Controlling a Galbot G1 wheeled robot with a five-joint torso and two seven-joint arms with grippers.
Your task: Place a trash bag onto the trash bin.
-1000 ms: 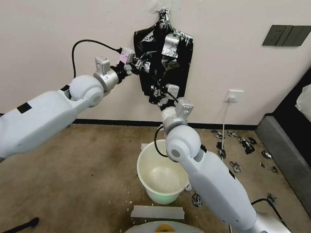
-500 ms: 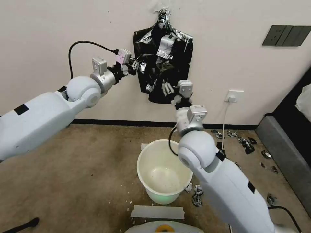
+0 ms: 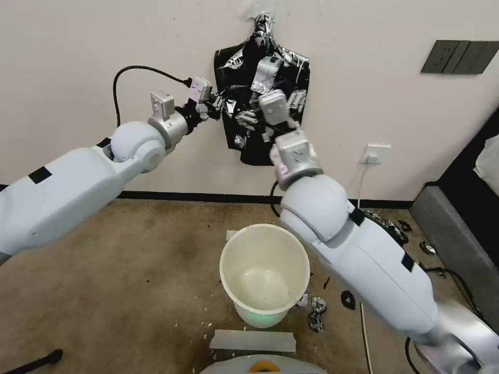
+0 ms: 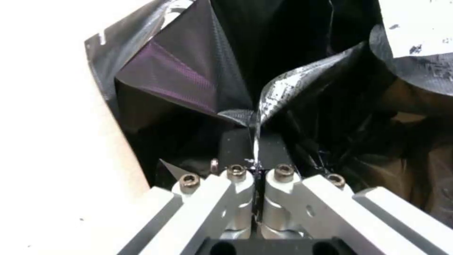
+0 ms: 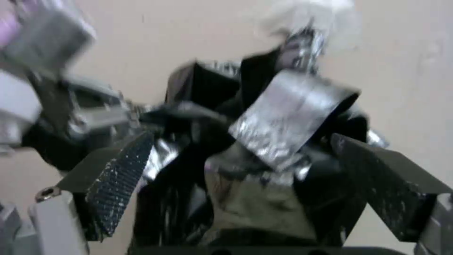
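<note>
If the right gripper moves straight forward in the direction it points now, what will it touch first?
Most likely the black bags hanging on the wall: the open right gripper points at their upper middle, with a silvery curled flap nearest. Depth is hard to judge.

Between the left pincer's (image 4: pixel 254 148) matt black textured pads (image 4: pixel 233 143) lies thin glossy black plastic of the trash bag (image 3: pixel 260 130), crinkly with silvery glints. The right pincer's (image 5: pixel 245 184) pads look rough, perhaps knurled. The trash bin (image 3: pixel 264 306) is smooth cream plastic.
</note>
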